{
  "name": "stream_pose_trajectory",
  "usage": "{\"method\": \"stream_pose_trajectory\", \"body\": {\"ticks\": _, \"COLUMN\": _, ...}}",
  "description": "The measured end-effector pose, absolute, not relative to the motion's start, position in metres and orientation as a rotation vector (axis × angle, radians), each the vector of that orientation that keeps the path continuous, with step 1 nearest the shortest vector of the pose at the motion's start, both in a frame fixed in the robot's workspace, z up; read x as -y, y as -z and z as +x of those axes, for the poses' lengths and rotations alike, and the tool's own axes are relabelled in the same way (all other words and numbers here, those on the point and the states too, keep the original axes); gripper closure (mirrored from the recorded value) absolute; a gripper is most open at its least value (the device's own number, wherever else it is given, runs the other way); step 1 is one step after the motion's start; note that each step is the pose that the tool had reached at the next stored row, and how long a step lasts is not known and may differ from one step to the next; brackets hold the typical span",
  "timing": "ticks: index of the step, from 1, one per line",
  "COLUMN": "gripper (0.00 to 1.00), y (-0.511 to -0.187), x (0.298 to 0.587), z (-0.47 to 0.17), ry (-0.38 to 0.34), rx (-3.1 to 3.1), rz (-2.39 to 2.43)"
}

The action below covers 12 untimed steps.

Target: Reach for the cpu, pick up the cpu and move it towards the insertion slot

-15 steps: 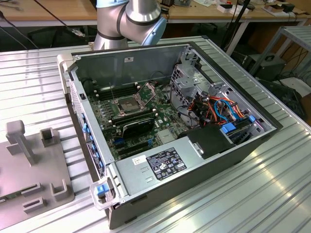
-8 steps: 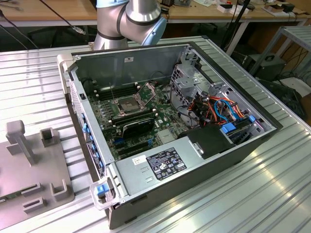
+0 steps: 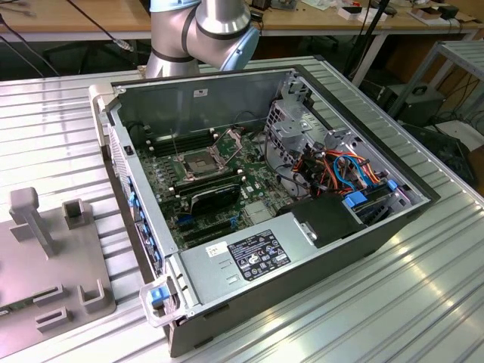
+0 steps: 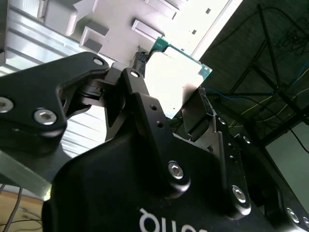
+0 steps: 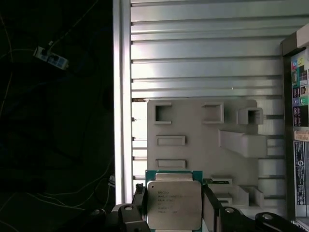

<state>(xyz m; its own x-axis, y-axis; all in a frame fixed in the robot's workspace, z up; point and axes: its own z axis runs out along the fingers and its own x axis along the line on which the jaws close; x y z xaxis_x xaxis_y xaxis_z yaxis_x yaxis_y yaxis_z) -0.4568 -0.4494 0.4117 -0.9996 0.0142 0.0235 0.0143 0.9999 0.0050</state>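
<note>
Between the black fingers [image 5: 208, 208] of the gripper [image 5: 174, 212], the cpu [image 5: 174, 203] sat clamped, one finger pressed against each of its opposite edges, its silvery lid and green rim turned toward the first wrist view. In the second wrist view the same cpu [image 4: 176, 79] showed as a bright plate with a green border, gripped between the gripper [image 4: 169, 104] linkages and lifted clear of everything below. Beneath it lay a grey holder tray [image 5: 193, 130] with rectangular pockets and raised blocks, resting on the ribbed metal surface [image 5: 203, 48]. In the exterior view that holder tray [image 3: 45, 257] sat toward the exterior view's left, beside an open computer case [image 3: 302, 257]. Inside the case, the insertion slot [image 3: 198, 162] stood on the green motherboard [image 3: 170, 200], its silver frame open around a dark centre, with nothing seated in it. The arm [image 3: 200, 34] rose behind the case.
</note>
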Motion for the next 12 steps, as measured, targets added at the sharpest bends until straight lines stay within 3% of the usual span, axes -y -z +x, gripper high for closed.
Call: {"method": "stream_pose_trajectory", "body": {"ticks": 12, "gripper": 0.45, "y": -0.4176, "x": 0.4494, "z": -0.452, "ry": 0.008, "rx": 3.117, "rz": -0.022}}
